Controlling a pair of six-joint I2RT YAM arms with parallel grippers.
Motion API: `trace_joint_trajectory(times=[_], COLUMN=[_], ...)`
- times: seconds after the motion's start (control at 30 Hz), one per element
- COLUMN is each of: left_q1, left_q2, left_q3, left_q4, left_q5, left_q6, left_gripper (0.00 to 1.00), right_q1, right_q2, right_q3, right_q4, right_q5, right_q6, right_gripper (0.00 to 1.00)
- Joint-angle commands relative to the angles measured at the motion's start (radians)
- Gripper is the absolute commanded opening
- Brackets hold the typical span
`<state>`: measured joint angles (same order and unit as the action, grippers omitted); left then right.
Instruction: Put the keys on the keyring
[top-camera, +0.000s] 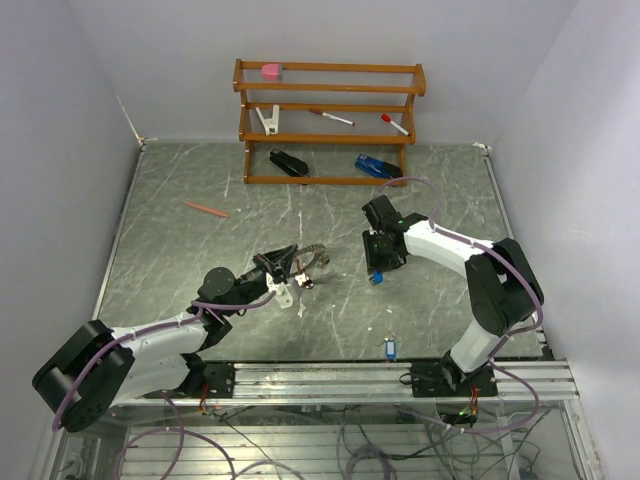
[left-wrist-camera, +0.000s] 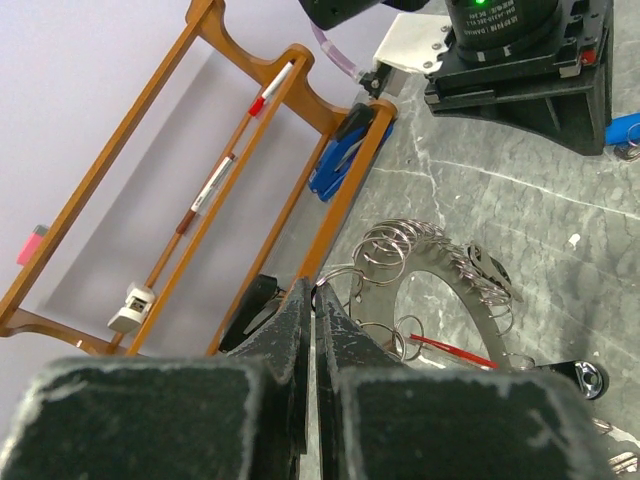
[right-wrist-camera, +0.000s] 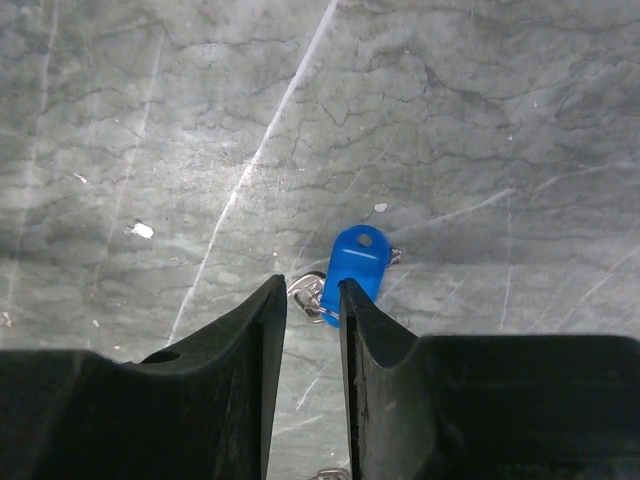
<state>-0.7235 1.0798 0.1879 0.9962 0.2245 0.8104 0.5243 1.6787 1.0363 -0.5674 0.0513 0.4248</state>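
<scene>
Robot lab, white-walled enclosure (top-camera: 330, 40), exposed cabling (top-camera: 300, 440)

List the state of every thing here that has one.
left gripper, jaws shut on the keyring.
right gripper, jaws open, astride the small ring of the blue-tagged key.
blue-tagged key, flat on the table, not yet gripped.
second blue-tagged key, loose on the table, untouched.
keyring, gripped at its rim, neither blue-tagged key on it.

Bright even light, soft shadows, mild glare
</scene>
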Motion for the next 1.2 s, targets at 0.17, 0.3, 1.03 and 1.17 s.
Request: trace_joint_trajectory(times=[0.17, 0.3, 1.03, 1.17], left_q1=[0.011, 0.01, 0.014, 0.013], left_q2=[-0.016, -0.016, -0.017, -0.014], left_q3=[0.039, 0.04, 0.048, 0.052], left_q4=[0.044, 0.043, 0.03, 0.039], left_q5=[0.0, 0.002, 0.0, -0.001], left_q6=[-0.027, -0.027, -0.023, -0.034], left_gripper=[0.07, 0.07, 0.07, 0.07], right_q1=[-0.006, -0.005, -0.005, -0.005], right_q2=[0.011, 0.002, -0.06, -0.099], right_q3=[-0.029, -0.051, -0.08, -0.074], right_q4=[0.002, 0.0, -0.033, -0.037], right_q5=[-0.004, -0.024, -0.019, -0.013], right_q6=[-0.018, -0.007, 0.007, -0.005], right_gripper=[0.28, 0.28, 0.0, 0.0])
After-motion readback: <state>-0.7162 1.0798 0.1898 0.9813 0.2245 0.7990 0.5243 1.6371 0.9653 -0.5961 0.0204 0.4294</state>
